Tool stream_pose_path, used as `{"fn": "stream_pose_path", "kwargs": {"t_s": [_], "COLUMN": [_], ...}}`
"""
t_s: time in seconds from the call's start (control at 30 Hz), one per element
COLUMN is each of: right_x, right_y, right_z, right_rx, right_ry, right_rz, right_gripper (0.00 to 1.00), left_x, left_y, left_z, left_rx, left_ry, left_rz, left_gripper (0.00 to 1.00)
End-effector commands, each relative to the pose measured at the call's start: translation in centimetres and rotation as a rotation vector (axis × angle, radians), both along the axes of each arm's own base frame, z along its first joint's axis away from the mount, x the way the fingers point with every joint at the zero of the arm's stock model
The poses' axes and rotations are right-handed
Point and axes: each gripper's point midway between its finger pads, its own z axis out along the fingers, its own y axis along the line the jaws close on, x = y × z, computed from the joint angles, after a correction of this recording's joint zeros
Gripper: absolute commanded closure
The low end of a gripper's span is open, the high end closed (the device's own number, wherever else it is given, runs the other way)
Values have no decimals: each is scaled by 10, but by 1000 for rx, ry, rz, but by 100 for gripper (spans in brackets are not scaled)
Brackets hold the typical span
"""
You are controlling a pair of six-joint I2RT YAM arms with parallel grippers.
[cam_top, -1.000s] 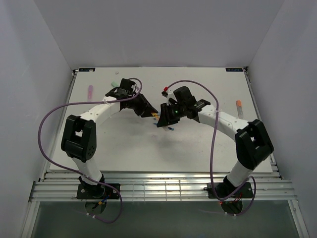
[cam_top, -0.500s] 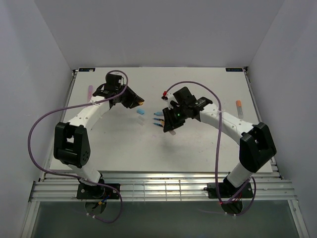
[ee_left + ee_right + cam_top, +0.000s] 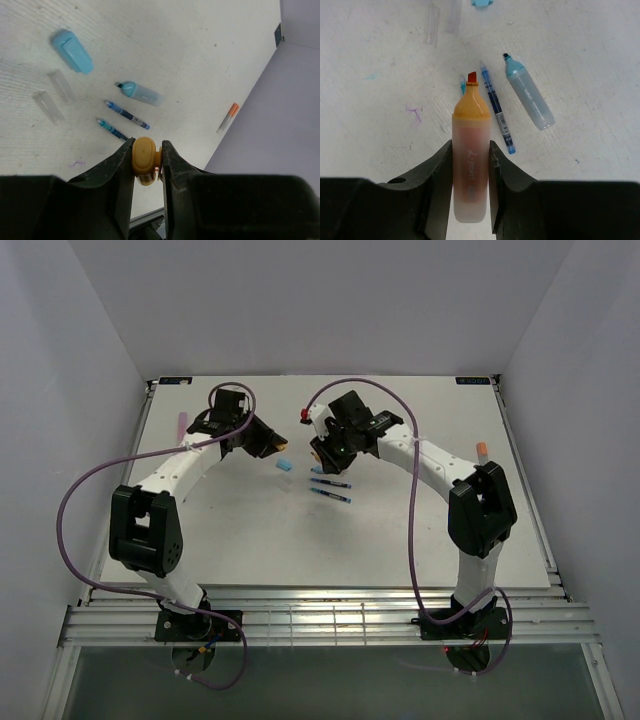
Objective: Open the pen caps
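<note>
orange plastic pen cap (image 3: pixel 145 162) pinched in left gripper (image 3: pixel 146 145), held above white table (image 3: pixel 400 540). right gripper (image 3: pixel 470 147) clamps uncapped orange highlighter body (image 3: pixel 470 115). beneath: light blue cap (image 3: pixel 72 50), capless light blue highlighter (image 3: pixel 141 93), two thin blue pens (image 3: pixel 127 115). only top view shows pink pen (image 3: pixel 182 424) at left edge.

White table (image 3: pixel 300 540), purple ink mark (image 3: pixel 414 112)
</note>
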Motion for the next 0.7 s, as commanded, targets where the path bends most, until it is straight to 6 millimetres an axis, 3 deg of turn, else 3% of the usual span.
{"fn": "stream_pose_path", "kwargs": {"t_s": [0.0,0.07,0.33,0.47,0.67], "right_x": [-27,-35,-77,-86,-84], "right_y": [-11,-13,-13,-11,-7], "right_z": [-21,-29,-61,-75,-85], "right_rx": [-45,-40,-28,-49,-53], "right_ry": [41,63,138,150,152], "right_rz": [125,138,209,230,229], "right_gripper": [92,92,92,92,92], "left_x": [-20,-35,-75,-86,-94], "left_y": [14,22,26,19,18], "left_z": [-5,-24,-60,-70,-86], "left_rx": [18,34,50,59,72], "left_ry": [42,95,212,237,267], "left_rz": [74,109,130,112,106], "left_gripper": [100,100,100,100,100]}}
